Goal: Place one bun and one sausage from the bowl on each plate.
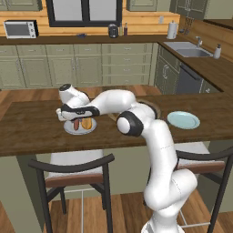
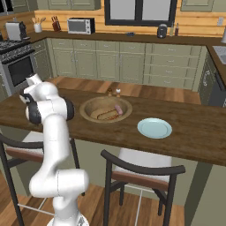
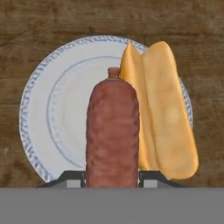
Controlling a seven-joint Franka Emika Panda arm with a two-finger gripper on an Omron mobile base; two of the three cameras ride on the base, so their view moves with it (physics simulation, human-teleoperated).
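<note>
A white robot arm reaches left across a dark wooden counter. Its gripper [image 1: 76, 122] hangs just above a pale grey-white plate [image 1: 68, 129] near the counter's front edge. In the hand view, the gripper [image 3: 112, 177] is clamped on a reddish-brown sausage [image 3: 113, 131], one dark fingertip [image 3: 73, 178] pressing each side of it. The sausage points down over the grey-white plate [image 3: 57, 113], which has a speckled blue rim. A golden split bun [image 3: 164, 113] lies on the plate just beside the sausage, its far end overhanging the rim. Whether the sausage touches the plate cannot be told.

Farther right on the counter sits a wide tan wooden bowl [image 2: 88, 106] still holding a bun [image 2: 102, 114] and a pink sausage [image 2: 118, 109]. A light blue plate [image 2: 154, 128] sits near the bowl, to its right. Two dark stools stand under the counter.
</note>
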